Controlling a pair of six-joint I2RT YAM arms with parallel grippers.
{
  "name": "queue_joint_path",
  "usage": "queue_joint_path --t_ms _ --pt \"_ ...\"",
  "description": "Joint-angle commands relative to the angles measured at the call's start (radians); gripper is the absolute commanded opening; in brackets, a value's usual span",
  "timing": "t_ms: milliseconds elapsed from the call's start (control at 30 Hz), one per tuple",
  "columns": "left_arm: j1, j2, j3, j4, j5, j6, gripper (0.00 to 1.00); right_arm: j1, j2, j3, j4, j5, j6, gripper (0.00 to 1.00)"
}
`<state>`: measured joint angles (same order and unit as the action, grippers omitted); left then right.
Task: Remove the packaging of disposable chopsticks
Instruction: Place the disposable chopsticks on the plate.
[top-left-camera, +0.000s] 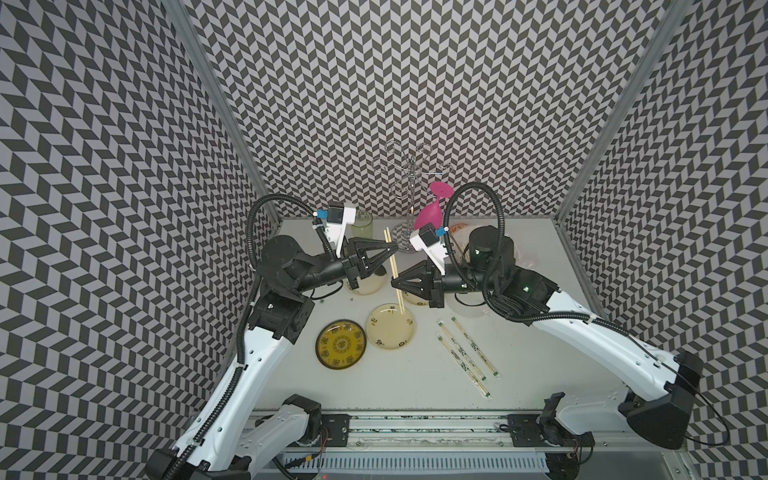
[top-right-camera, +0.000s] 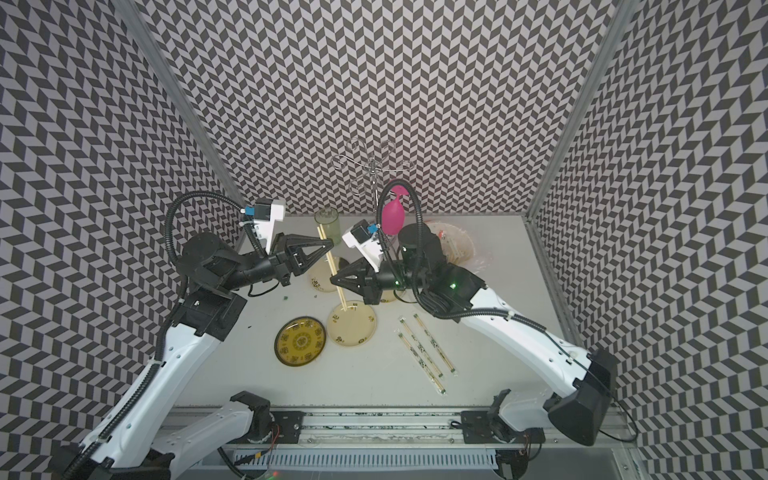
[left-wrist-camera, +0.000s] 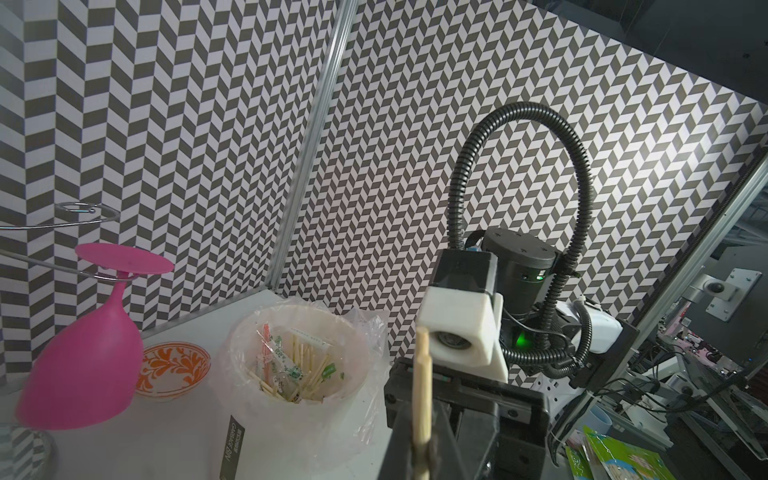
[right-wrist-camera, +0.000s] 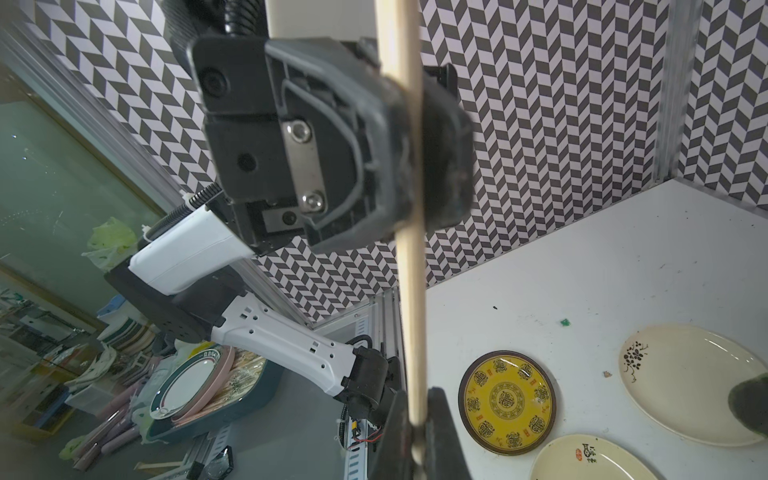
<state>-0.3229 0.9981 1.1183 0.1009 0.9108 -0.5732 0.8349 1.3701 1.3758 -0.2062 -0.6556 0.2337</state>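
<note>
A white plastic bucket lined with a crinkled clear bag (left-wrist-camera: 291, 424) is seen at the lower centre of the left wrist view. Short thin pale sticks (left-wrist-camera: 309, 376) and small green-and-white wrappers (left-wrist-camera: 286, 368) are lying inside it. Just beside it, to the left in this frame, a shallow bowl with orange pattern (left-wrist-camera: 172, 368) is placed, and an upside-down pink plastic goblet (left-wrist-camera: 83, 365) is hung from a wire rack (left-wrist-camera: 89, 210). A translucent green cup (top-right-camera: 327, 222) is standing at the upper centre of a top view; what it contains cannot be told. In the middle of both top views one bare pair of pale bamboo chopsticks (top-left-camera: 392, 266) is held in the air, without sleeve, by both arms. The left gripper (top-left-camera: 394, 248) is closed on its upper part and the right gripper (top-left-camera: 393, 283) is closed on it just below. In the right wrist view the stick is pinched between the black fingers (right-wrist-camera: 442, 440) at the bottom edge. The lower end of the pair is seen over the rim of a round cream plate (top-left-camera: 390, 332). The clear plastic sleeves with panda marks and green ends (top-left-camera: 473, 345) are lying at the lower right of centre on the white table (top-left-camera: 540, 374), each with sticks inside, well apart from both grippers.
</note>
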Motion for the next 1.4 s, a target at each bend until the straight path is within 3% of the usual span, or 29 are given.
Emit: queue_joint_path --t_ms 0,33,133,300,433,500,667,933,1367 --pt "0.034 -0.021 0.039 -0.065 -0.129 0.04 0.44 0.001 0.046 0.02 0.038 0.058 0.085 0.0" --pt "0.047 -0.023 0.059 -0.134 -0.211 0.077 0.55 0.0 0.062 0.025 0.041 0.061 0.101 0.0" --pt "0.089 -0.047 0.076 -0.275 -0.442 0.15 0.67 0.001 0.136 0.052 0.041 0.079 0.142 0.0" --pt "0.14 -0.116 -0.005 -0.343 -0.765 0.263 0.66 0.001 0.283 0.094 0.023 0.138 0.194 0.0" --pt "0.183 -0.104 -0.091 -0.353 -0.88 0.31 0.55 0.0 0.443 0.182 -0.041 0.182 0.205 0.0" --pt "0.218 -0.06 -0.121 -0.362 -0.866 0.309 0.49 -0.002 0.525 0.234 -0.072 0.198 0.229 0.0" --pt "0.312 0.085 -0.174 -0.339 -0.704 0.286 0.32 -0.015 0.719 0.403 -0.192 0.173 0.252 0.0" --pt "0.333 0.328 -0.18 -0.327 -0.567 0.316 0.1 -0.053 0.895 0.52 -0.212 0.131 0.352 0.0" --pt "0.307 0.587 -0.11 -0.282 -0.468 0.284 0.1 -0.118 1.068 0.619 -0.143 0.023 0.527 0.0"
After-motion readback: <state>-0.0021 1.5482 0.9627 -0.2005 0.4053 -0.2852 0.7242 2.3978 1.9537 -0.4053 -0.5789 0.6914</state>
